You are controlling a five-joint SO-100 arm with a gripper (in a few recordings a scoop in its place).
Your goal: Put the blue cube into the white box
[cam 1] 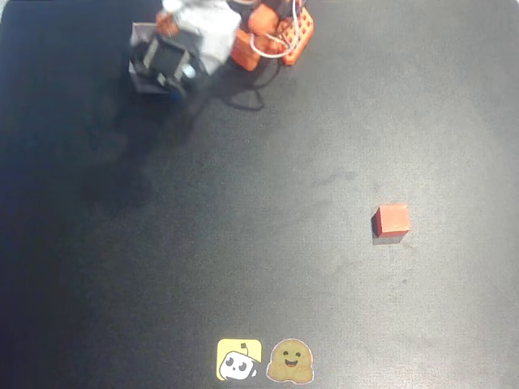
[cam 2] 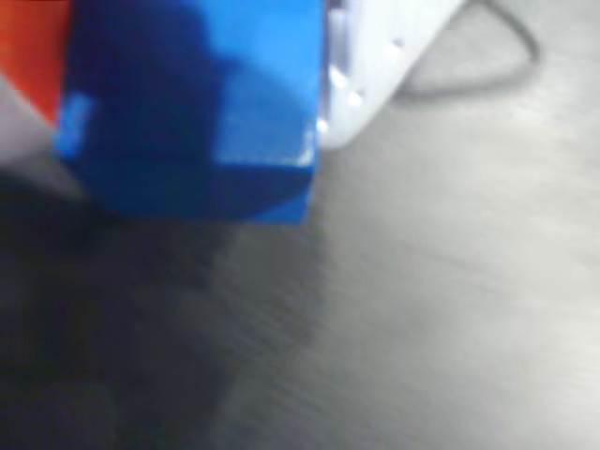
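Note:
In the wrist view the blue cube (cam 2: 192, 103) is seen close up, clamped between an orange finger (cam 2: 28, 47) on the left and a white finger (cam 2: 375, 47) on the right, so my gripper (cam 2: 187, 94) is shut on it. From overhead, the gripper (cam 1: 182, 77) hangs at the top left of the black mat, over the white box (cam 1: 139, 34). The arm covers most of the box, and a speck of the blue cube (cam 1: 188, 73) shows at the fingertips. I cannot tell whether the cube touches the box.
A red-orange cube (cam 1: 392, 220) lies alone on the right half of the mat. The orange arm base (cam 1: 272, 32) and a dark cable (cam 1: 251, 97) sit at the top centre. Two stickers (cam 1: 263, 361) mark the bottom edge.

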